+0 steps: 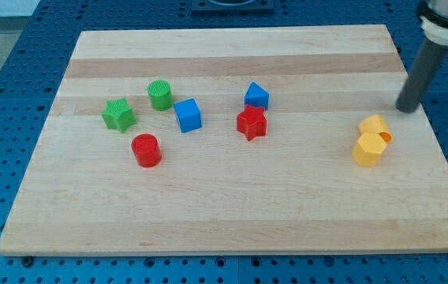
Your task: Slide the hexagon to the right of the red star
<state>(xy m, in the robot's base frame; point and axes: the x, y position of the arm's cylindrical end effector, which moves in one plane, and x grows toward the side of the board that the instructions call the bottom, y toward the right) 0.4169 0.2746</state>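
Seven or eight blocks on a wooden board, with the yellow hexagon point(368, 150) near the view's right.

The hexagon lies just below and left of my tip point(406, 110), touching a second yellow block point(375, 126) whose shape is unclear; the tip touches neither. The arm ends in a bare rod with no fingers, so nothing opens, closes or grips. Well left of the tip sits one red star point(251, 123), a blue block point(257, 95) just above it. Farther left are one blue cube point(187, 114), one red cylinder point(146, 150), one green cylinder point(160, 95) and one green star point(118, 115), all on the board point(232, 213).
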